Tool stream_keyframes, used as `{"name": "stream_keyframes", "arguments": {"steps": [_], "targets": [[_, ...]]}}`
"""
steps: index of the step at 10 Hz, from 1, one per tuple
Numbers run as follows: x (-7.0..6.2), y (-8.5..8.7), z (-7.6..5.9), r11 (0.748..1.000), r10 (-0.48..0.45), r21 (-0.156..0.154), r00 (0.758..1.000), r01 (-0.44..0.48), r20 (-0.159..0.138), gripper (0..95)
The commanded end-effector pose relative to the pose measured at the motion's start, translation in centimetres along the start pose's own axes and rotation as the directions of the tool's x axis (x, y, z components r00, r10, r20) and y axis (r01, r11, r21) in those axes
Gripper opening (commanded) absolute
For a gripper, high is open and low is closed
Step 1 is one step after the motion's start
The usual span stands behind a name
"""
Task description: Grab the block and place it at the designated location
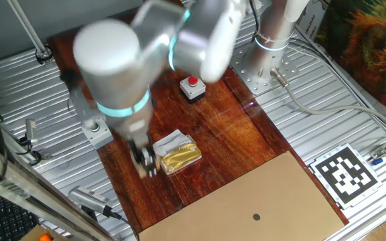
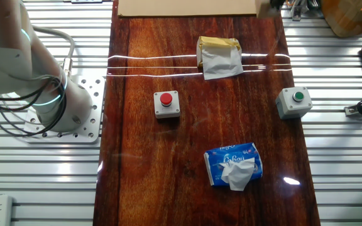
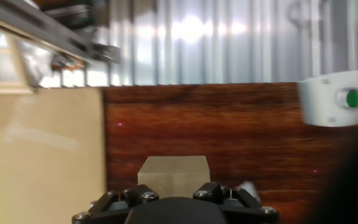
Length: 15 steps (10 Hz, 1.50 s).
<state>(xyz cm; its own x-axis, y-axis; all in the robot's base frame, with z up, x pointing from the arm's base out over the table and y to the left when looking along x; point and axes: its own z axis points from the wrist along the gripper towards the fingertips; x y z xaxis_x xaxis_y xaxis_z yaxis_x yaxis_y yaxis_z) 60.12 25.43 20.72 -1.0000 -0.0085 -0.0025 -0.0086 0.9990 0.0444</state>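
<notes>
The block (image 3: 173, 176), a plain light-tan cube, sits between my gripper's (image 3: 173, 191) jaws at the bottom centre of the hand view. It stays sharp while the background is blurred, so the gripper is shut on it. In one fixed view the gripper (image 1: 144, 161) hangs well above the dark wooden board (image 1: 233, 144), just left of a gold packet (image 1: 179, 156). The designated location, a tan cardboard sheet (image 1: 280, 194) with a dark dot (image 1: 256, 216), lies at the near right. It also shows in the hand view (image 3: 42, 155) on the left.
A grey box with a red button (image 1: 192, 87) stands at the back of the board. A grey box with a green button (image 3: 335, 99) is at its side. A blue tissue pack (image 2: 233, 164) lies on the board. A marker tag (image 1: 346, 173) lies beside the cardboard.
</notes>
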Motion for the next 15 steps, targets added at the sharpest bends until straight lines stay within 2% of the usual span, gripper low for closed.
{"name": "stream_keyframes", "arguments": {"steps": [1,2,4,15], "targets": [[-0.80,2.41,0.36,1.000,0.016,0.000,1.000,-0.016,-0.002,19.0],[-0.80,2.41,0.36,1.000,0.017,-0.001,1.000,-0.017,-0.001,0.0],[-0.75,2.32,0.34,1.000,0.012,-0.005,1.000,-0.012,0.008,0.0],[-0.75,2.31,0.40,1.000,0.022,0.018,1.000,-0.023,0.007,0.0]]}}
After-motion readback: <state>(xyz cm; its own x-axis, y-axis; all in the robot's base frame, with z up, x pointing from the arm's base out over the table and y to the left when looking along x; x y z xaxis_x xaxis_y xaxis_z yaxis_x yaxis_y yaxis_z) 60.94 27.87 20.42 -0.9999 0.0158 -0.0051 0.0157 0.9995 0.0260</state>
